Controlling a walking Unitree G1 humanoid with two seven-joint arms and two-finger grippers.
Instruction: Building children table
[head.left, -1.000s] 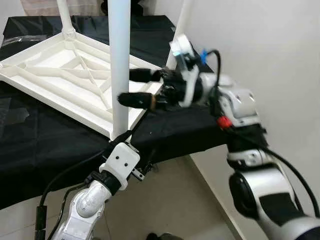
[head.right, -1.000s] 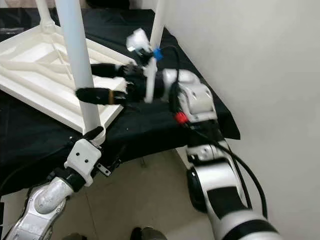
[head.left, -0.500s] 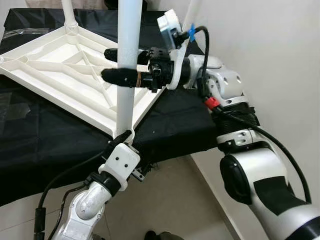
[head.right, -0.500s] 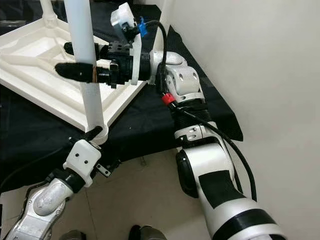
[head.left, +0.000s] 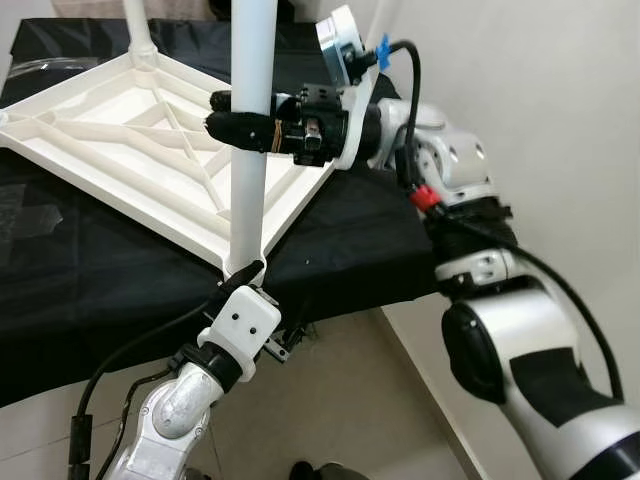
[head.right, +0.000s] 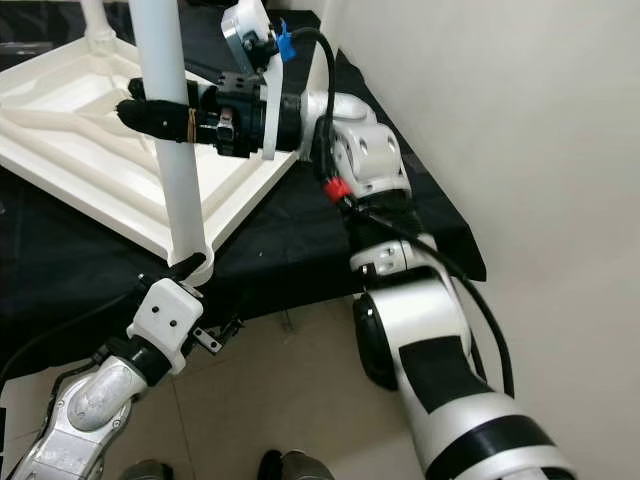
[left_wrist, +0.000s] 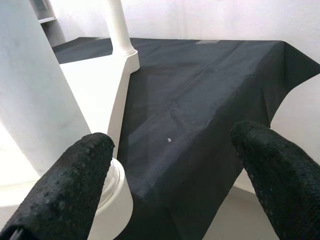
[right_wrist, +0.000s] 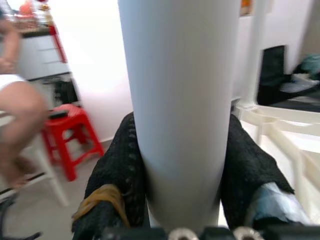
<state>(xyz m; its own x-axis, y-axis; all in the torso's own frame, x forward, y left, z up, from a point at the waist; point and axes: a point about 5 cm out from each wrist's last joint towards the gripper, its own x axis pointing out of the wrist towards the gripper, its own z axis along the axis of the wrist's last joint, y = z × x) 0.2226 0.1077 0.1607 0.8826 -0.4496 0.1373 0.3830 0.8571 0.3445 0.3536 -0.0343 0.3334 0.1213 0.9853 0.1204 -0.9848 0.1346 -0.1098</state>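
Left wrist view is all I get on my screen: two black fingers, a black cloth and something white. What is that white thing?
Observer: It is an upturned white table top lying on the black cloth, and the near table leg stands upright in its corner.
Operator: Is anything holding that leg?
Observer: Yes, the right gripper is shut around it, well above the socket.
Operator: And my gripper?
Observer: The left gripper is open, low beside the leg's socket at the table top's near corner.
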